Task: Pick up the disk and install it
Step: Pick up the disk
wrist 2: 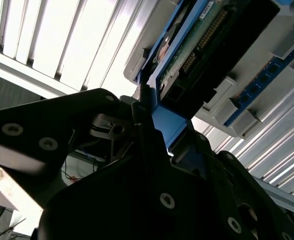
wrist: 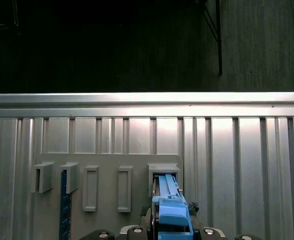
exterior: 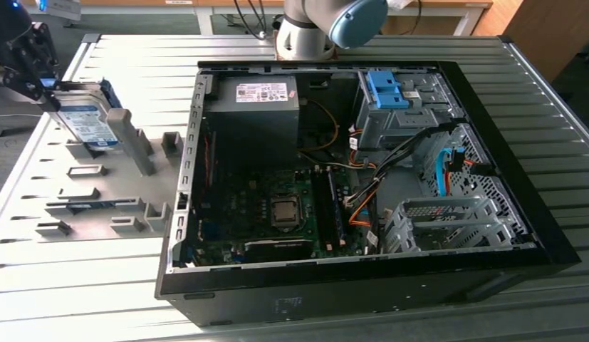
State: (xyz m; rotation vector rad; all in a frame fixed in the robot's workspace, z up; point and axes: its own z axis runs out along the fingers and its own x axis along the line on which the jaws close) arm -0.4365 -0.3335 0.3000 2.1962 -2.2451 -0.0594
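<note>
**Disk held at the rack**

At the upper left of the exterior view we see the gripper (exterior: 47, 96) clamped on the top edge of the disk (exterior: 88, 122). The disk stands upright at the grey rack (exterior: 95, 196), well apart from the open computer case (exterior: 522, 178). In the second wrist view, black fingers (wrist 2: 142, 125) pinch its blue rail.

Exterior view: high, angled down over the open black metal computer case (exterior: 370, 296) and the grey plastic slotted rack (exterior: 114, 192) at the exterior view's left. Both wrist views, close in, share that rack (wrist: 104, 165) (wrist 2: 222, 102) and the silver-grey blue-railed disk (exterior: 85, 121) (wrist: 167, 186) (wrist 2: 197, 45) in it.
</note>
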